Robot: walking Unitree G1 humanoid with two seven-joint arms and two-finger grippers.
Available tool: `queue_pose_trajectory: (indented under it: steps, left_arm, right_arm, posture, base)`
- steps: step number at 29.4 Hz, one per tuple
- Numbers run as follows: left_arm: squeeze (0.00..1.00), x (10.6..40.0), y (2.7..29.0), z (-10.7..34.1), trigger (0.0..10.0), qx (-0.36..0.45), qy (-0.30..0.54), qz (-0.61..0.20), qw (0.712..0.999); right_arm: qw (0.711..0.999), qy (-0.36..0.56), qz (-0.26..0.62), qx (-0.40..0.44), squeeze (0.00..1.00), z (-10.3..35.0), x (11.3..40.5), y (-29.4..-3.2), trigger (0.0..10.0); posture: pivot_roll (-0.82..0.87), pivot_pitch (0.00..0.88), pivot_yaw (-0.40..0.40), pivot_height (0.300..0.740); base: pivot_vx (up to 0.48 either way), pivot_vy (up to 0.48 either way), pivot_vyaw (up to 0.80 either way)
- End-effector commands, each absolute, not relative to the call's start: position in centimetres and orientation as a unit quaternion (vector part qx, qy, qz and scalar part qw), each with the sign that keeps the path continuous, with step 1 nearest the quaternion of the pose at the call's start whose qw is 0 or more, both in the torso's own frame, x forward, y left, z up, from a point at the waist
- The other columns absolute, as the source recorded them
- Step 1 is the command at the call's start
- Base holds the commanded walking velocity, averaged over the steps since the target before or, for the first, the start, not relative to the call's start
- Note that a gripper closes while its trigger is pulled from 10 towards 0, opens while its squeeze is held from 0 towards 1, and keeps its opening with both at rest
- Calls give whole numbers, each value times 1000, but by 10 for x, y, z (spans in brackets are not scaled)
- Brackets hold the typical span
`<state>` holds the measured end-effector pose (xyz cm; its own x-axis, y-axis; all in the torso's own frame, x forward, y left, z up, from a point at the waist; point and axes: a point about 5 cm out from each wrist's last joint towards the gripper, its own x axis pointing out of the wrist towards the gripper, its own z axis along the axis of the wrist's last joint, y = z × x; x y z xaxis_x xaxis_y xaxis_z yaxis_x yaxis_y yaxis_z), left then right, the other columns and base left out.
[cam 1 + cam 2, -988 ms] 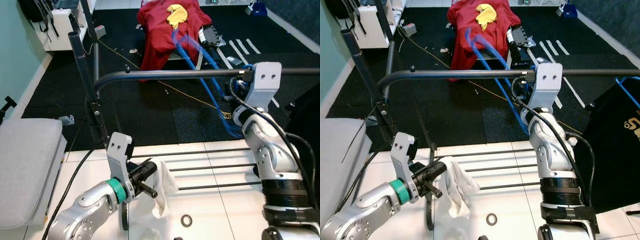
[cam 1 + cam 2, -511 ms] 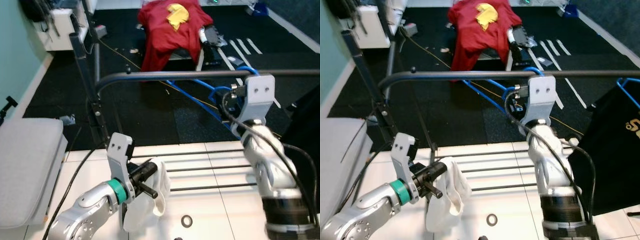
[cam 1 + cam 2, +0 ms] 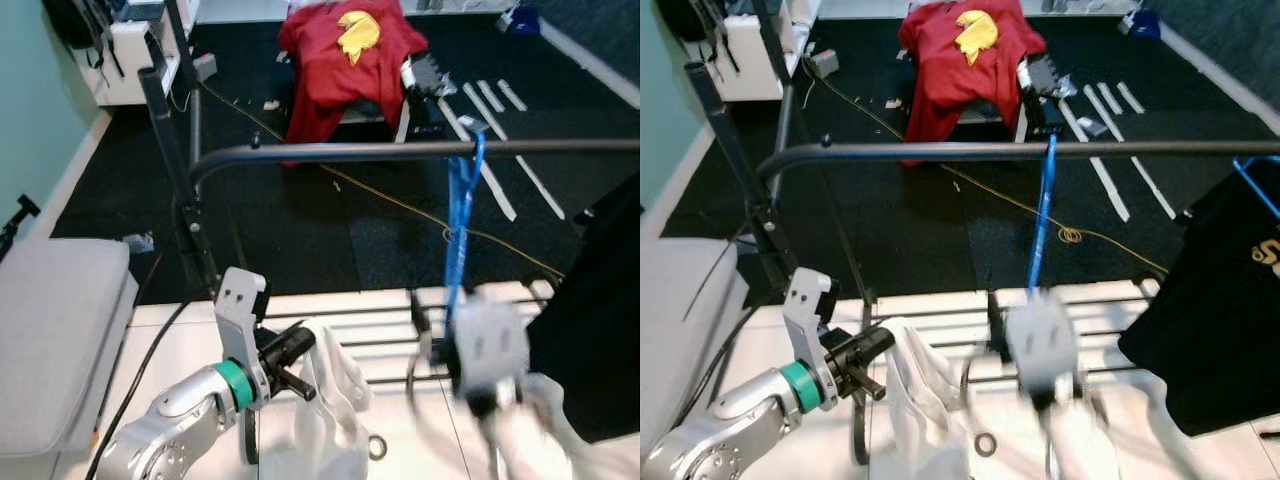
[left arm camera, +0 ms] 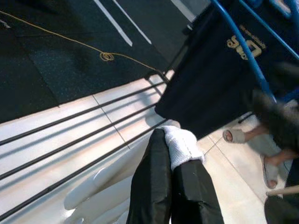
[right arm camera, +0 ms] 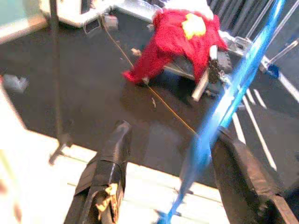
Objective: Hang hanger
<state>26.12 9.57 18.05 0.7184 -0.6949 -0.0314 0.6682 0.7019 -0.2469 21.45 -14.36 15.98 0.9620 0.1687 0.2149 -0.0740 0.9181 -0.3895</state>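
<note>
The blue hanger (image 3: 459,215) hangs by its hook from the dark horizontal rail (image 3: 400,152) at centre right of the left eye view, its body dropping straight below the rail. Beneath it, in the lower right of that frame, the right arm is motion-blurred; the right wrist view supplies what the head views cannot: the right claw (image 5: 182,172) stands open, its two black fingers (image 5: 110,163) spread wide, with the blue hanger bar passing through the gap between them, touching neither finger as far as can be judged. In the lower left of the left eye view the left claw (image 3: 290,362) is closed on a white cloth (image 3: 335,420) that drapes down from it; the left wrist view confirms the two fingers pressed together with a tip of white fabric (image 4: 180,144) pinched at their ends. That view also shows a black garment (image 4: 219,79) with gold lettering on a blue frame, and a person's sandalled foot (image 4: 240,135) on the tiles at right. Floor: white tile (image 3: 190,350) in the foreground, black mat (image 3: 300,230) beyond. A red garment (image 3: 345,50) with a yellow patch lies over a frame at upper centre; a grey cushion (image 3: 50,330) occupies the left edge; a yellow cord (image 3: 1040,215) trails across the mat.
</note>
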Motion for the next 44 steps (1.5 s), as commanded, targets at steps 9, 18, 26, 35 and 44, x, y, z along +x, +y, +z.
queue_pose_trajectory:
  steps: [9,18,26,35,44]
  left_arm:
    - [0,264,98,170,10000,-82,57,-345,933]
    - [0,273,114,148,10000,65,32,-247,966]
    - [0,273,140,120,10000,113,49,-140,982]
    - [0,249,163,102,10000,82,66,-59,993]
    - [0,256,154,113,10000,71,22,-42,996]
  right_arm:
    - [976,77,75,-191,0,44,172,-166,10000]
    - [987,47,54,-143,0,62,191,-155,10000]
    - [984,-65,111,-124,0,106,223,-123,10000]
    - [978,-98,155,-98,0,115,235,-103,10000]
    - [975,-103,166,-107,0,120,238,-101,10000]
  posture:
    - [-277,191,78,740]
    - [-273,190,90,740]
    - [-261,180,69,740]
    - [-223,154,9,740]
    - [-205,144,-15,740]
  base:
    - [0,0,0]
    - [0,0,0]
    - [0,0,0]
    - [0,0,0]
    - [0,0,0]
